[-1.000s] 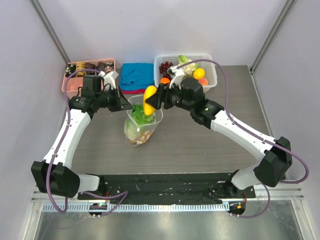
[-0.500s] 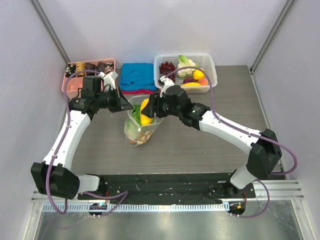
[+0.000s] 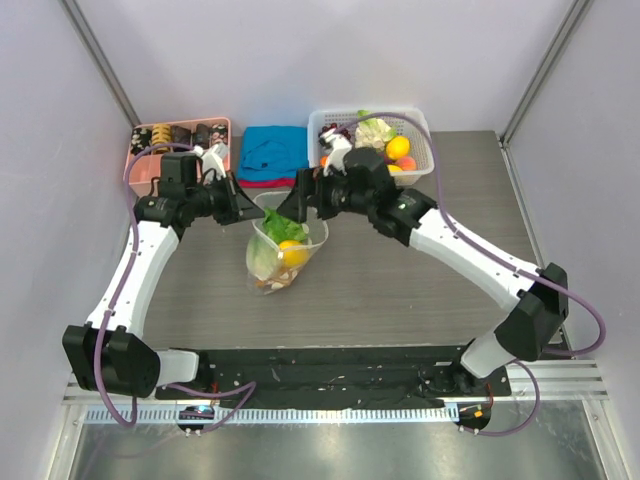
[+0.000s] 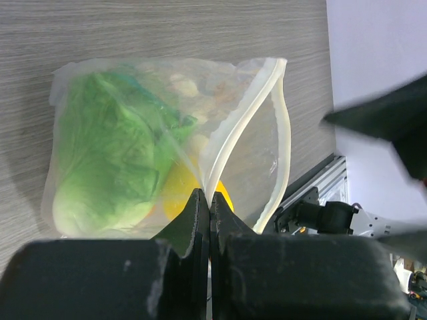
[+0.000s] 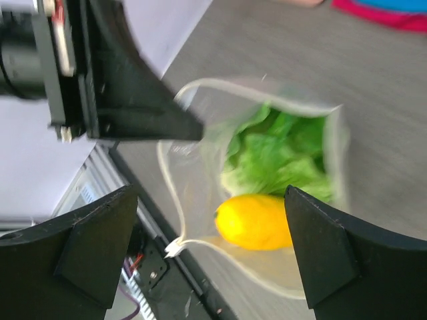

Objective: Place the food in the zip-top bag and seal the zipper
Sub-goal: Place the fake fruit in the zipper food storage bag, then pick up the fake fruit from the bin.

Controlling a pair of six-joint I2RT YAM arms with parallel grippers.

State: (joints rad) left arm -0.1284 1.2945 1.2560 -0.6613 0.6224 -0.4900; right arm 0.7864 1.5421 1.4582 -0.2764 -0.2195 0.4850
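Observation:
The zip-top bag (image 3: 262, 268) stands open on the table with green lettuce (image 3: 283, 226) and a yellow round fruit (image 3: 292, 250) inside. My left gripper (image 3: 252, 213) is shut on the bag's mouth edge. In the left wrist view its jaws (image 4: 210, 200) pinch the whitish zipper (image 4: 240, 120), with the lettuce (image 4: 113, 153) and the fruit (image 4: 177, 190) behind the plastic. My right gripper (image 3: 292, 205) hovers open and empty just above the mouth. In the right wrist view its fingers (image 5: 100, 247) stand wide apart over the fruit (image 5: 257, 223) and the lettuce (image 5: 280, 157).
A white lattice basket (image 3: 420, 128) with more toy fruit stands at the back right. A blue cloth (image 3: 272, 152) lies at the back middle. A pink tray (image 3: 143, 140) of dark snack pieces sits at the back left. Walls close both sides.
My right gripper carried the yellow fruit down into the bag, let it go and drew back up. The fruit now lies inside the bag. The left gripper kept its hold.

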